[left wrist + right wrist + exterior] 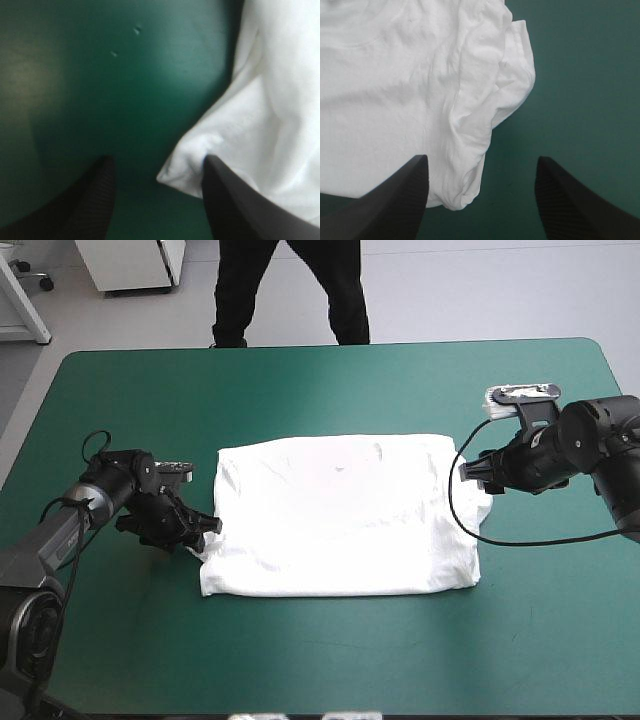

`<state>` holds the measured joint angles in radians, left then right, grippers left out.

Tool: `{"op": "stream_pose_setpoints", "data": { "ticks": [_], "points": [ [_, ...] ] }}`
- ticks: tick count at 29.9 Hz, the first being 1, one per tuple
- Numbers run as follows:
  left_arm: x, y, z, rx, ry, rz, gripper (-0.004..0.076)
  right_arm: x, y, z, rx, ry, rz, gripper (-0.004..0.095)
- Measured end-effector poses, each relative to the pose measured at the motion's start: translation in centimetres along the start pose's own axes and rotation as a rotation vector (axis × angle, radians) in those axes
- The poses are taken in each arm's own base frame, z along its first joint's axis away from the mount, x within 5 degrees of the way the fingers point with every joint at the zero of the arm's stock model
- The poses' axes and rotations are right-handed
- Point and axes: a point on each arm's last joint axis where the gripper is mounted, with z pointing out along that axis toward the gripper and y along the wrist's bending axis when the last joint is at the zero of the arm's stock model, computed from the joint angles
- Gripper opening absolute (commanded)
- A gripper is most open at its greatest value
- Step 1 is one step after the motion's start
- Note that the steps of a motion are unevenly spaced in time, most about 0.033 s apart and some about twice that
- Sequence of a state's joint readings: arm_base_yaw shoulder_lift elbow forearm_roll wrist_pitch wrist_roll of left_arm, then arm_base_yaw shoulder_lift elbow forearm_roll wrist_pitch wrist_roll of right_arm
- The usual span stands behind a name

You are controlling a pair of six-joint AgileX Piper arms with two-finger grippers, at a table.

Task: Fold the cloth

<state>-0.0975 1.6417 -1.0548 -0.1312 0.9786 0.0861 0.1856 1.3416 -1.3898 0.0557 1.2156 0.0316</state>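
The white T-shirt (340, 515) lay spread flat at the middle of the tabletop as a rough rectangle, neckline toward the far edge and both sleeves turned in along its sides. A small greyish spot sat just below the neckline, too small to tell whether it carried any writing. The shirt's near edge ran fairly straight. Its left side was rumpled, with a loose corner sticking out near the bottom.

The left hand (207, 528) sat low at that corner with its black fingers (235, 210) spread apart. In the left wrist view the tip of the cloth pointed into the gap between them, and one finger stood against the fabric without pinching it. The right hand (470, 472) hovered at the shirt's right edge, also spread wide. In the right wrist view one finger (395, 205) was over the cloth, the other over bare cover, and the folded-in sleeve and side hem lay ahead of the gap.

The teal-green cover (330, 390) showed bare on every side of the shirt, with broad strips toward the far and near edges and wider ones where the arms reached in.
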Motion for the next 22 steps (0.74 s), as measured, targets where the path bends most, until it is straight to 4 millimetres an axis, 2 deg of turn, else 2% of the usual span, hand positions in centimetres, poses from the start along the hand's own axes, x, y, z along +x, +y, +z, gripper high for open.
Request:
{"op": "stream_pose_setpoints", "data": {
  "ticks": [2,4,8,9,15,22],
  "points": [
    [-0.2,0.0,0.3,0.000,0.016,0.008,0.0316,0.0,0.0,0.0,0.000,-0.004,0.000,0.0577],
    [-0.3,-0.1,0.5,-0.002,0.033,0.024,0.0248,-0.1,0.0,0.0,0.002,-0.007,-0.001,0.0577],
    [-0.3,-0.6,0.8,-0.010,0.038,0.064,0.0012,-0.1,-0.2,0.0,0.018,-0.008,-0.007,0.0577],
    [-0.4,-1.0,0.8,-0.006,0.028,0.079,-0.0005,-0.1,-0.2,0.0,0.020,-0.008,-0.008,0.0577],
    [-0.7,-2.2,0.9,-0.002,-0.002,0.124,-0.0009,-0.1,-0.2,0.0,0.027,-0.008,-0.010,0.0577],
    [-0.3,-2.7,-0.5,-0.006,-0.051,0.095,-0.0009,0.0,-0.4,0.0,0.039,0.001,-0.011,0.0577]
  ]
}}
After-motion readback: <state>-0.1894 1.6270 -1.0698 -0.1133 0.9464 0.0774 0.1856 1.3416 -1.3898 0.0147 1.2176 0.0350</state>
